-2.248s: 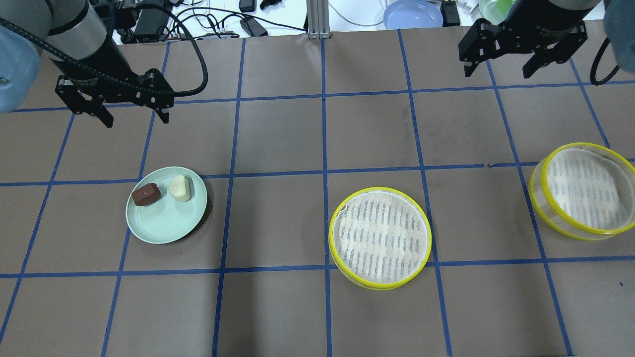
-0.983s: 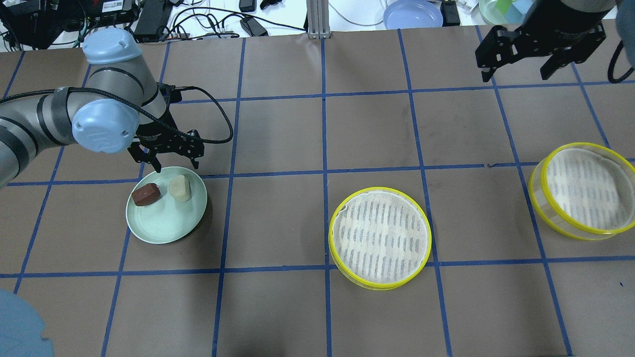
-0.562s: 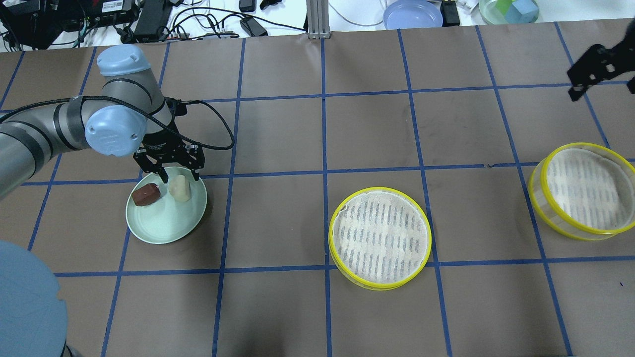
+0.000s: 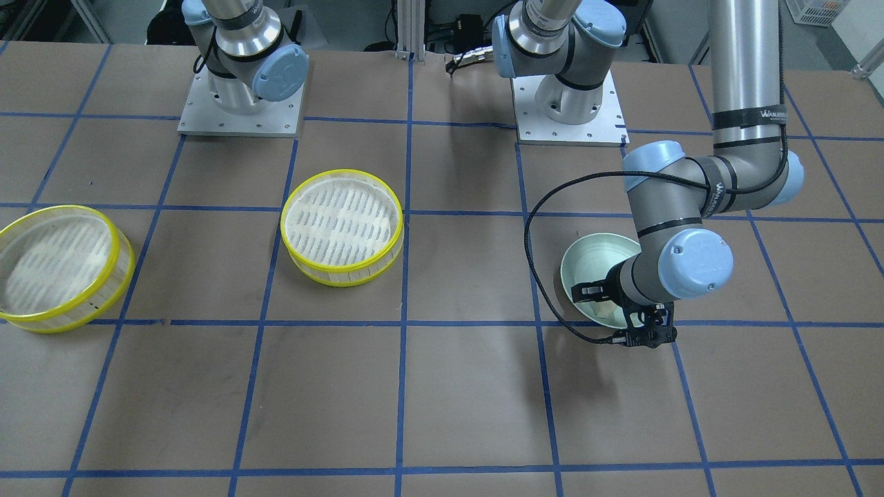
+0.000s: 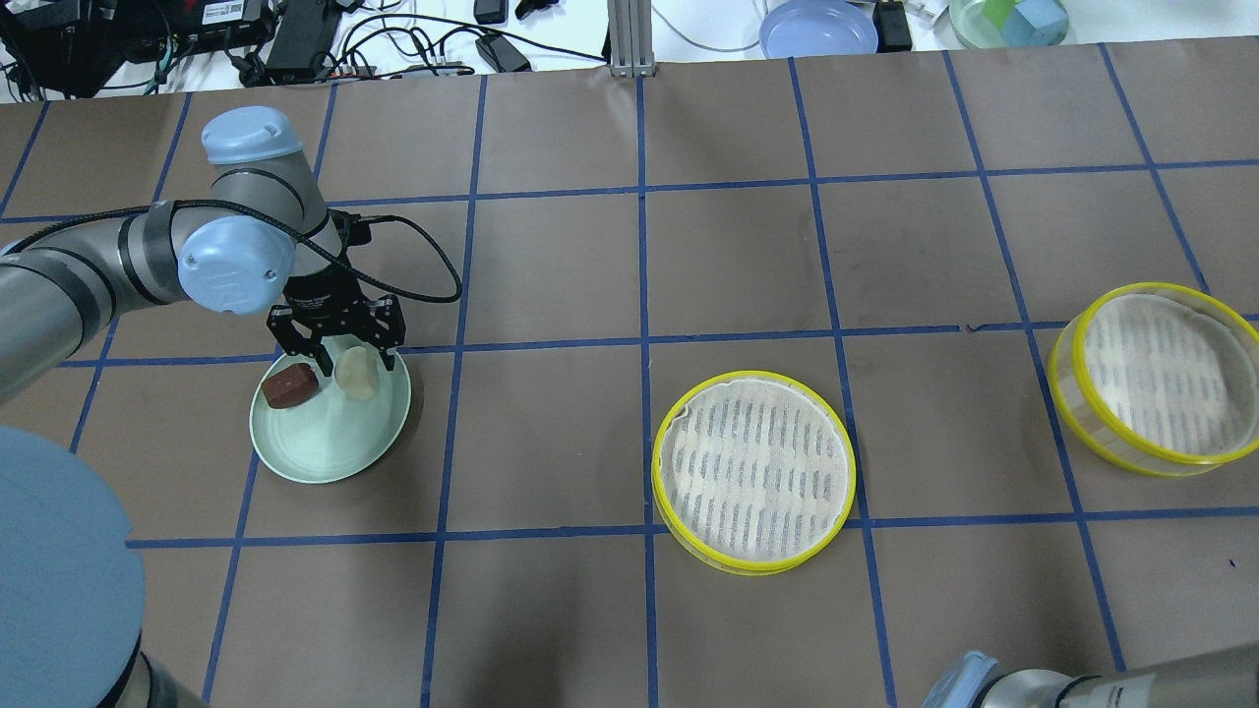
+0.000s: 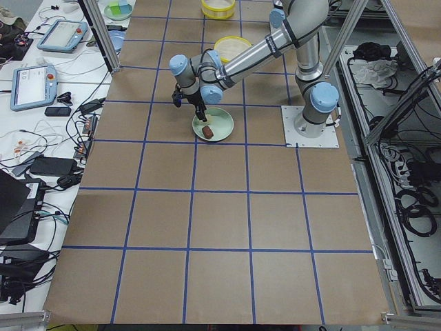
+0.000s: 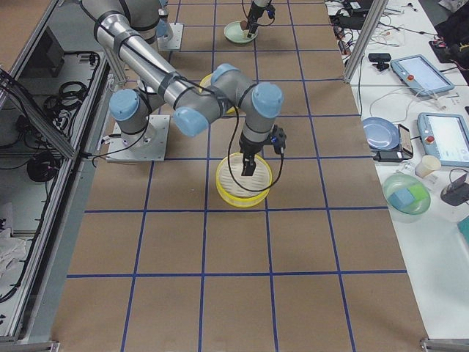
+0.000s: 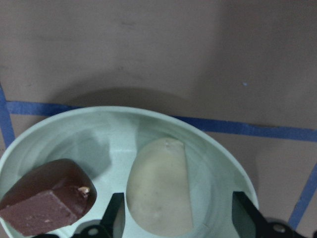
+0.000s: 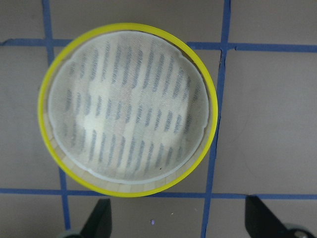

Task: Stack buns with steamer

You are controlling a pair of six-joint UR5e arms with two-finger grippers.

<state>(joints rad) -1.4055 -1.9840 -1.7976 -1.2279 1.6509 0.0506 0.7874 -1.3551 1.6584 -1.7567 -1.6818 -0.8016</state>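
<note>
- The cream bun (image 8: 161, 191) is pale, smooth and rounded. It lies on the half of the pale green plate (image 5: 325, 447) that is farther from me.
- The brown bun (image 8: 47, 198) is dark reddish-brown and blocky. It sits just beside the cream one on the same plate, with a narrow gap between them.
- My left claw (image 5: 354, 362) hangs low over the plate, spread wide with one finger on each side of the cream bun, gripping nothing.
- The left wrist view shows both buns plainly, while the front-facing view hides most of them behind my left wrist.
- One steamer tray (image 5: 752, 472), with a yellow rim and a white slatted floor, stands near the middle of the table (image 5: 551, 275). The second steamer tray (image 5: 1161, 379) stands at my right end.
- My right claw (image 9: 179, 220) is released, its fingers wide apart as it looks straight down on a tray. The overhead view catches only a piece of that arm at its bottom edge.
</note>
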